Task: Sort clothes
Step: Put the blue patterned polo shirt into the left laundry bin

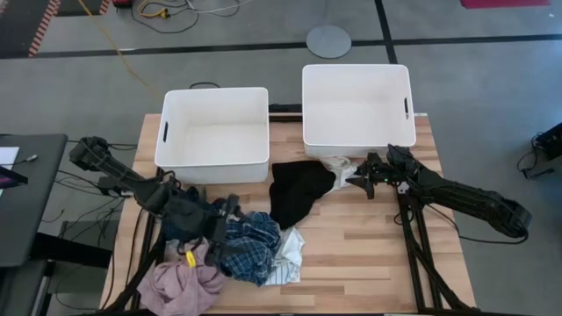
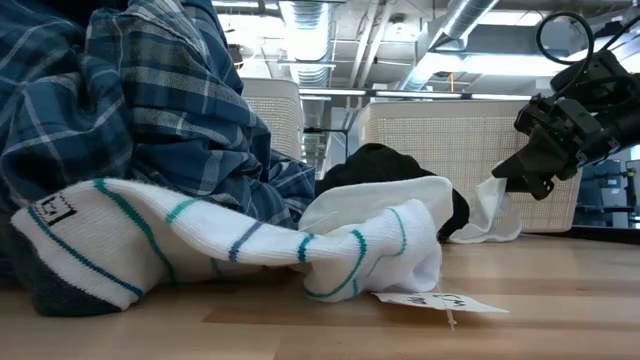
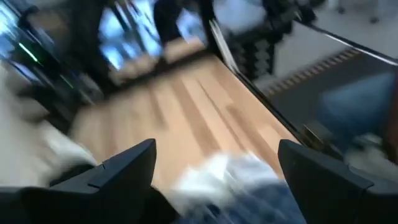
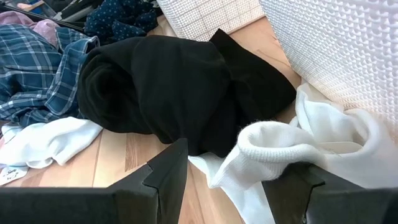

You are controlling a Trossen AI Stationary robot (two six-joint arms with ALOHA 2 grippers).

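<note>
My left gripper (image 1: 226, 213) (image 3: 214, 168) is open over the blue plaid garment (image 1: 250, 247) (image 2: 150, 100) at the near left. A pink garment (image 1: 180, 285) and a dark navy patterned one (image 4: 121, 15) lie beside it. A black garment (image 1: 299, 191) (image 4: 174, 87) lies mid-table. My right gripper (image 1: 356, 182) (image 4: 230, 180) is open, its fingers on either side of a white sock (image 4: 280, 149) (image 2: 495, 212) that lies against the right bin's wall. A white sock with teal stripes (image 2: 250, 245) lies near the front. My right gripper comes at the white sock's folded cuff (image 4: 273, 143) level and slightly downward from the table's right. The cuff lies between the open fingers, and I cannot tell whether they touch it. The sock rests on the table.
Two white plastic bins stand at the far edge, the left one (image 1: 211, 171) and the right one (image 1: 356, 145), both showing bare floors. A paper tag (image 2: 440, 300) lies by the striped sock. Bare wood shows at the near right.
</note>
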